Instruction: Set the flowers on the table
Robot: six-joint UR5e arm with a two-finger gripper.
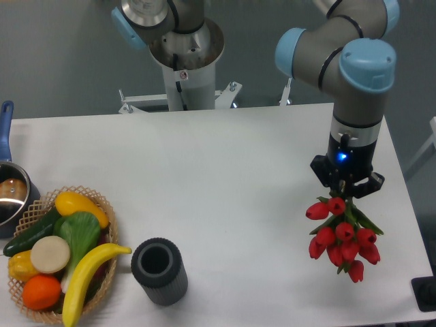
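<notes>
A bunch of red tulips (343, 238) with green stems hangs at the right side of the white table (225, 163). My gripper (346, 193) is right above the bunch and shut on its stem end, so the blooms point down and toward the front. I cannot tell whether the blooms touch the tabletop. A dark grey ribbed vase (159, 270) stands upright and empty near the front, far left of the flowers.
A wicker basket (102, 204) with a banana, an orange, yellow and green vegetables sits at the front left. A metal pot with a blue handle (8, 184) is at the left edge. The robot base (184, 61) stands behind the table.
</notes>
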